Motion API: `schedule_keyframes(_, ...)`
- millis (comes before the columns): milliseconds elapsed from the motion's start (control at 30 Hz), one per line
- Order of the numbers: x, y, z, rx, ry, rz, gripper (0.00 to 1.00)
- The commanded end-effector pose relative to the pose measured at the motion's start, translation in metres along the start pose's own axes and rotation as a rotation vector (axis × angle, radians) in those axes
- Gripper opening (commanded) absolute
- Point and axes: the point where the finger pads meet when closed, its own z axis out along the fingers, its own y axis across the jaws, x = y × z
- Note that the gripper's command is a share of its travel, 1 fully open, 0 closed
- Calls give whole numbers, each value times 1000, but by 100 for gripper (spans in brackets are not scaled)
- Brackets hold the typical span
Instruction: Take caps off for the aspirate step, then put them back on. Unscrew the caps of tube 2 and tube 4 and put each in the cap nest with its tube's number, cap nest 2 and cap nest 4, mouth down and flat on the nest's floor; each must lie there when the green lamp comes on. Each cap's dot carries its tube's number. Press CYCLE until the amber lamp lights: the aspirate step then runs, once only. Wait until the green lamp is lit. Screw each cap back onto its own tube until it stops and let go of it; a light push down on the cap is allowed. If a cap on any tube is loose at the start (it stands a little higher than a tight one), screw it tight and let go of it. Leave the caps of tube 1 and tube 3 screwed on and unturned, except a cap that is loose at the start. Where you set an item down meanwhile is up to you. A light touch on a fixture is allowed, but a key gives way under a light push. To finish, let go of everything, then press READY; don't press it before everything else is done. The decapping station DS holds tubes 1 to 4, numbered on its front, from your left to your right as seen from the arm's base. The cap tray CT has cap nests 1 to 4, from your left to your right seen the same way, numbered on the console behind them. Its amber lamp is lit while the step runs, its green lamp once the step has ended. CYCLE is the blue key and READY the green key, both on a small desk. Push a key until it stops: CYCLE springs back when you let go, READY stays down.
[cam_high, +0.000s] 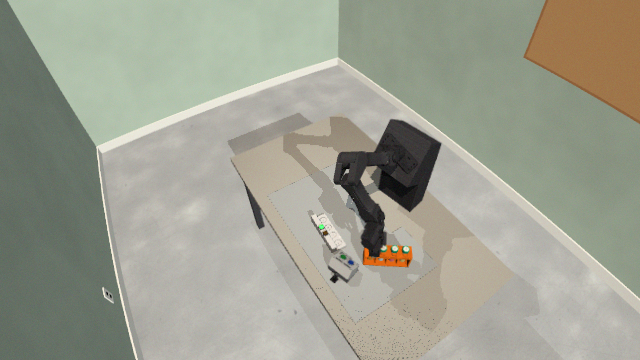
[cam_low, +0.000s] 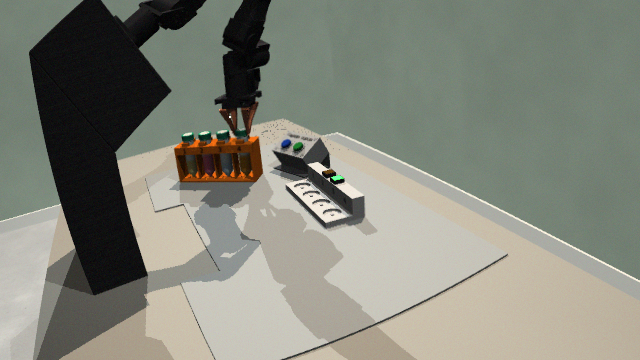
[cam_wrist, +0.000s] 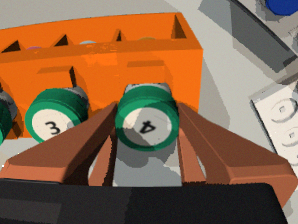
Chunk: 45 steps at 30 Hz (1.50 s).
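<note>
Screwing cap 4 back on, green lamp (cam_low: 338, 178) lit.
The gripper (cam_wrist: 145, 137) is clamped on cap 4 (cam_wrist: 147, 120), seated on its tube at the rack's (cam_low: 218, 146) end nearest the key desk (cam_low: 295, 159); next, probably twist tight, then release.
</note>
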Motion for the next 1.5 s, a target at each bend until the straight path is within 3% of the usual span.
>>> schedule_keyframes(0, -2, 0, -2, -1, -8, -3, 0)
schedule_keyframes(200, -2, 0, -2, -1, -8, -3, 0)
schedule_keyframes(1033, -2, 0, -1, -4, -8, 763, 0)
schedule_keyframes(1233, -2, 0, -1, -4, -8, 782, 0)
schedule_keyframes(1267, -2, 0, -1, -4, -8, 782, 49)
schedule_keyframes(1467, -2, 0, -1, -4, -8, 782, 49)
